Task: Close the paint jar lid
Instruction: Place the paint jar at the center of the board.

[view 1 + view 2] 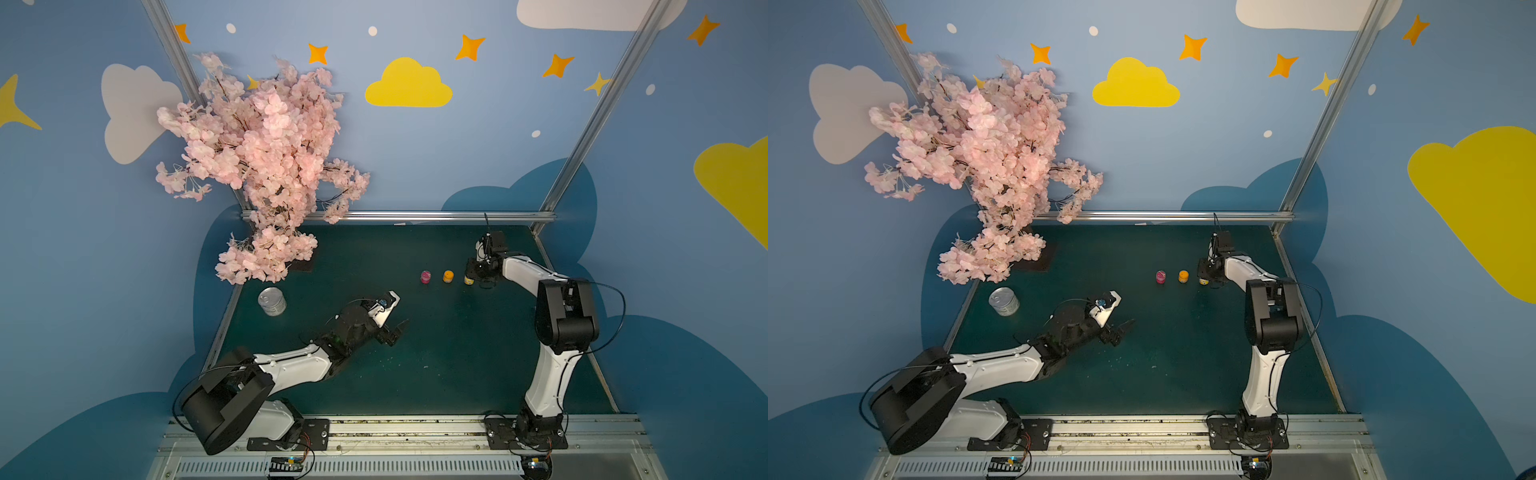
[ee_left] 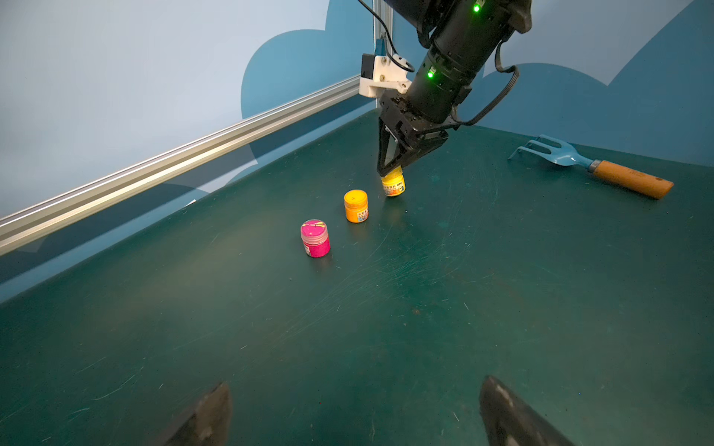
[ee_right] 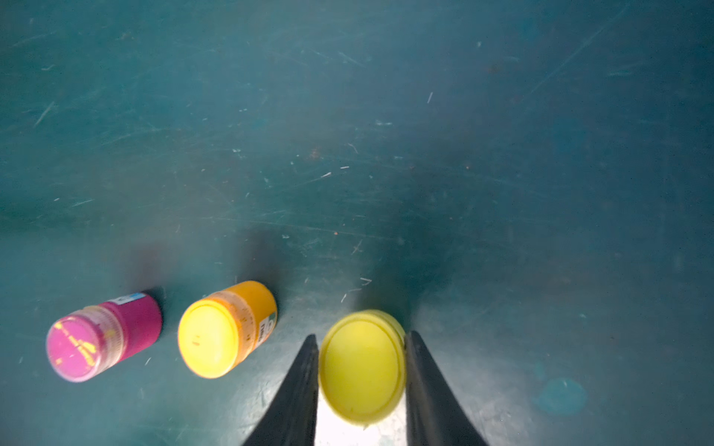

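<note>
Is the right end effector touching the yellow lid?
Touching. The right wrist view shows the right end effector closed on the yellow lid, with both black fingers pressed against its rim and no gap.

mat (image 2: 425,328) lies bare in the middle; orange jar (image 2: 356,206) stands near the yellow jar (image 2: 393,185).

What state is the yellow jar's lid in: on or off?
On: the yellow lid sits atop its jar, pinched by the right gripper. Tightness: cannot tell.

Tbl (image 1: 457,365): pink jar (image 1: 426,276), orange jar (image 1: 448,276), yellow jar (image 2: 393,186) (in row), can (image 1: 272,302).
</note>
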